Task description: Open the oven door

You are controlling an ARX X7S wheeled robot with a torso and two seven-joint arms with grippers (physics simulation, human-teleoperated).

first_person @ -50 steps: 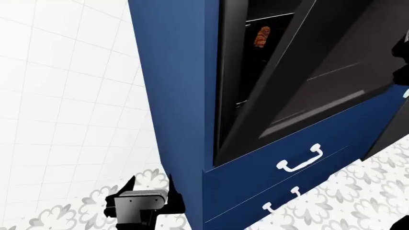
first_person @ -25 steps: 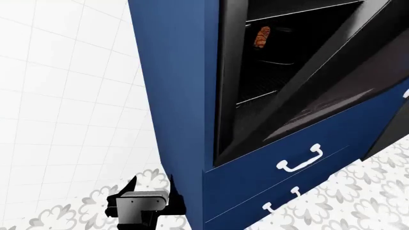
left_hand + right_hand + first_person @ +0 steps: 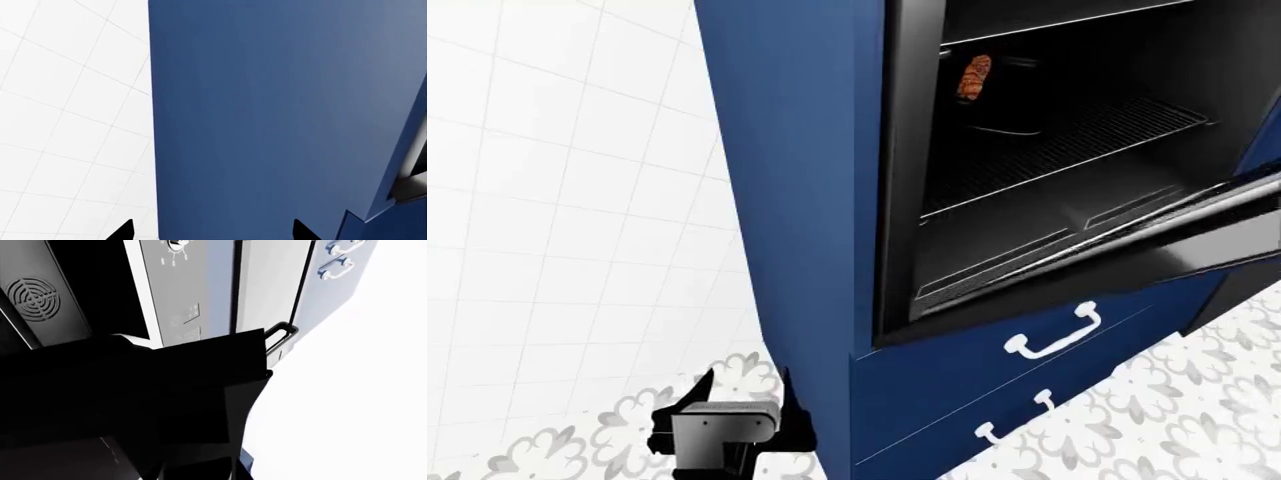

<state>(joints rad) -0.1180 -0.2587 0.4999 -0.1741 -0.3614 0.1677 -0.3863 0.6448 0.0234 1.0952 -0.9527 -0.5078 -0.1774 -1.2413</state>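
Observation:
The oven door (image 3: 1148, 250) is tilted partway open from the navy cabinet (image 3: 794, 180), and the black oven cavity shows behind it. In the right wrist view the oven door (image 3: 167, 390) is a black panel filling the lower picture. My right gripper's jaws are lost against that black, and the arm is out of the head view. My left gripper (image 3: 743, 378) hangs low beside the cabinet's left side, open, with nothing between its fingertips. In the left wrist view the left gripper (image 3: 212, 230) faces the cabinet's flat blue side (image 3: 280, 115).
A wire rack (image 3: 1068, 140) and a brown food item (image 3: 974, 77) sit inside the oven. Two navy drawers with white handles (image 3: 1052, 335) lie under the door. A white tiled wall (image 3: 561, 200) stands to the left. The oven's fan (image 3: 30, 297) and control panel (image 3: 180, 290) show.
The oven door has swung down from a steep tilt to about halfway open, baring the rack. The dark shape at the right edge has left the head view. The left gripper has barely moved.

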